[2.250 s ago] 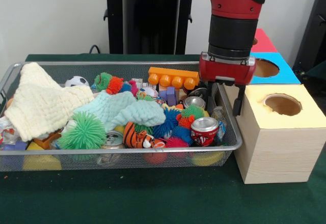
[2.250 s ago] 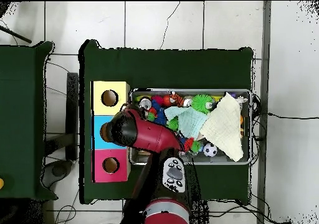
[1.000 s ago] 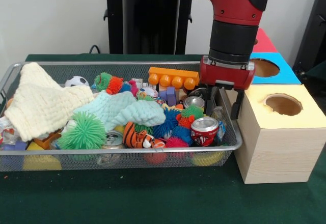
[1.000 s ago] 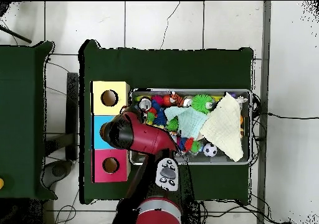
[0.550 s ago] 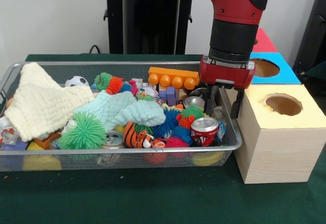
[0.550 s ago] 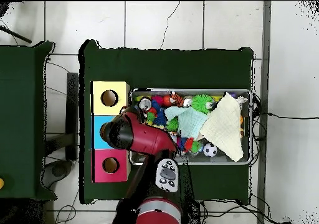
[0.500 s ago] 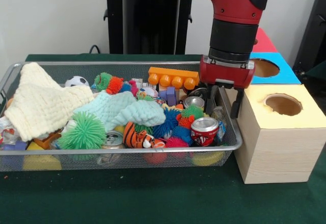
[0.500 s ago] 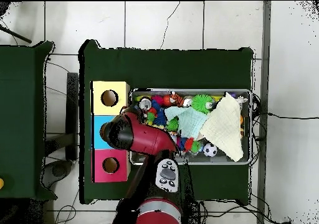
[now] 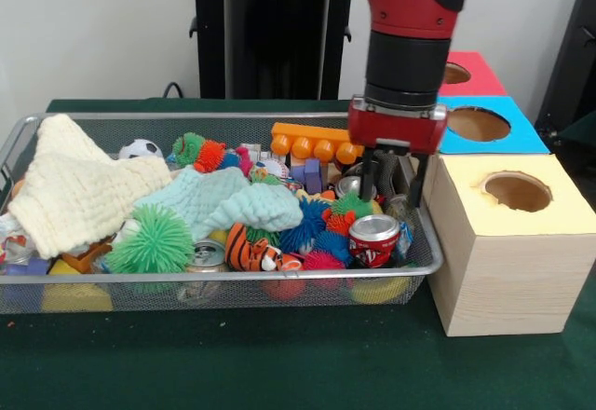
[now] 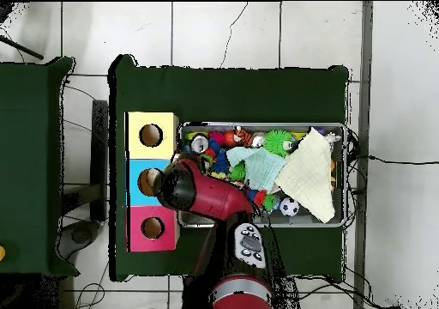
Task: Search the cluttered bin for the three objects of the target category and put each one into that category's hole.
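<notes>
The tool [image 9: 391,179] is hanging released, its two fingers spread apart, over the right end of the bin [image 9: 233,275]. The bin is sitting on the green surface [image 9: 279,363], touching the yellow box [image 9: 512,252].

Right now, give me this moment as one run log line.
phase: searching | pincer: open, empty, over the bin's end nearest the boxes | below it: silver can, red can | holes: nothing visible inside

arm [image 9: 410,19]: red-black, descends vertically from top, right of centre | gripper [image 9: 390,179]: points down, fingers parted
</notes>
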Available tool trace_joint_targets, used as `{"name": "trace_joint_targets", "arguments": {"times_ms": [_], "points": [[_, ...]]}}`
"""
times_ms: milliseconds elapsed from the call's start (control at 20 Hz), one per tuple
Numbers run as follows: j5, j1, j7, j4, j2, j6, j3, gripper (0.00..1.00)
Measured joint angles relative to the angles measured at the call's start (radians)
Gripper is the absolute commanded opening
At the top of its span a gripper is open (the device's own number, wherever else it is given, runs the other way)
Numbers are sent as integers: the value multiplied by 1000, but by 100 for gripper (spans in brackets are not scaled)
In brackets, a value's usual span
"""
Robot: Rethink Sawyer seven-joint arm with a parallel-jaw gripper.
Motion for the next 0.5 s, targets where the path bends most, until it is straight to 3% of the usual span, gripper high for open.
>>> {"name": "trace_joint_targets", "arguments": {"times_ms": [200,500], "points": [[-48,-104,0,39,-19,-15,43,100],[-58,-121,0,42,-19,-19,36,100]]}}
